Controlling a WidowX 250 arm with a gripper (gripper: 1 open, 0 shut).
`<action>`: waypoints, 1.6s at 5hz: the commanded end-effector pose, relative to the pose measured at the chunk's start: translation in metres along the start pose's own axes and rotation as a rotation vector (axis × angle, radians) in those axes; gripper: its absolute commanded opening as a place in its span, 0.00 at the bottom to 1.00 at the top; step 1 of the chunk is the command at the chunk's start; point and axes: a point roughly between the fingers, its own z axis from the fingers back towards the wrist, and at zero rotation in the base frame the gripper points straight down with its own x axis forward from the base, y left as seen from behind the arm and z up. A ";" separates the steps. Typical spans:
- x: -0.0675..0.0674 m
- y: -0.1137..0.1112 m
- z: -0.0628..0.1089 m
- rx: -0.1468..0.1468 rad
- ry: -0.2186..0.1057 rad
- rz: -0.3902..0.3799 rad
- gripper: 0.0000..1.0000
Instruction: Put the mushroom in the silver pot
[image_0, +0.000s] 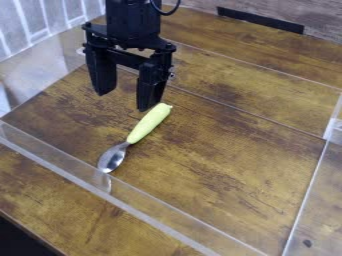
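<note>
Fingers of the hand (123, 88) hang apart above the table (227, 150), near a yellow-handled spoon (136, 136).

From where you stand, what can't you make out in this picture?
- Mushroom and silver pot: neither shows in the camera view; perhaps beyond its edges.
- Arm above the pincer: cut off by the top edge.
- Spoon: yellow handle clear, bowl small and glary.
- Dark object at the top right: cut by the frame, unidentifiable.
</note>
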 end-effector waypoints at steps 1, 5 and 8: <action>0.003 0.008 -0.019 -0.004 0.013 0.051 1.00; 0.011 0.042 -0.096 -0.038 -0.053 0.128 1.00; 0.023 0.047 -0.095 -0.049 -0.086 -0.073 0.00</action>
